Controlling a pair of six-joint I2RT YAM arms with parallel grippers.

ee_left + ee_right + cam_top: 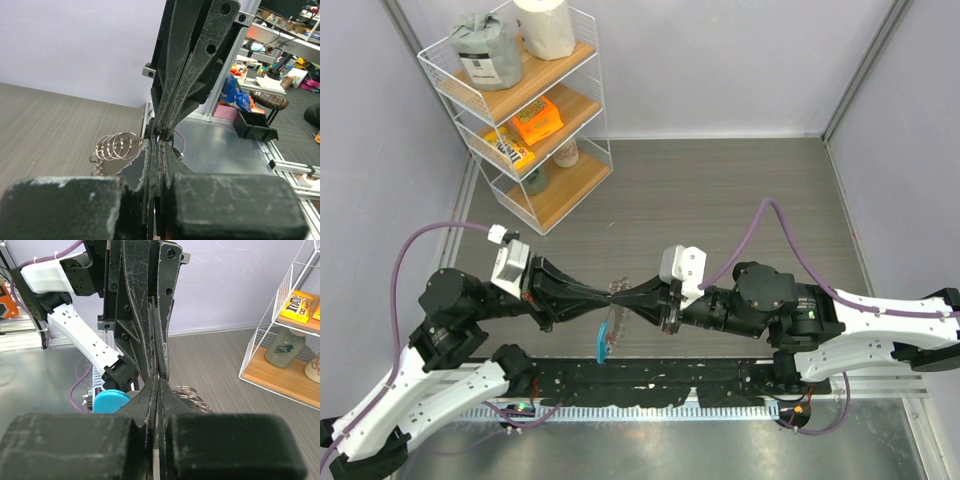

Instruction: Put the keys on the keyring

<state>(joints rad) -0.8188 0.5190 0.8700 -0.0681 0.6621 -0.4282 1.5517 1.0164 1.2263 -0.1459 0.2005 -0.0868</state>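
**Keyring and keys.** The keyring [116,146] shows as several thin silvery wire coils stacked side by side. A blue tag [606,340] hangs beneath them. The keys [101,167] are only partly visible as flat metal pieces under the coils, so their count and seating cannot be determined. The whole cluster is held above the table [720,200], near the arm bases, at the point where the two grippers meet.

**Handling properties (judgement).**
- Weight: light.
- Stiffness: hard and rigid. The wire is springy where a coil must be pried apart.
- Surface: smooth metal, likely to slip or pivot in a two-finger pinch.
- Loose parts: the hanging tag and keys swing freely and shift the load.
- Fragility: none.

**Grip points (judgement).** Pinch a key across its flat faces at the head, leaving the hole exposed. Pinch the ring across the stacked coils, away from the split end.

**End effectors.** The left gripper [605,295] and right gripper [636,297] face each other tip to tip. Both have their jaws pressed closed on the ring cluster. Which exact piece each one clamps is hidden by the fingers.
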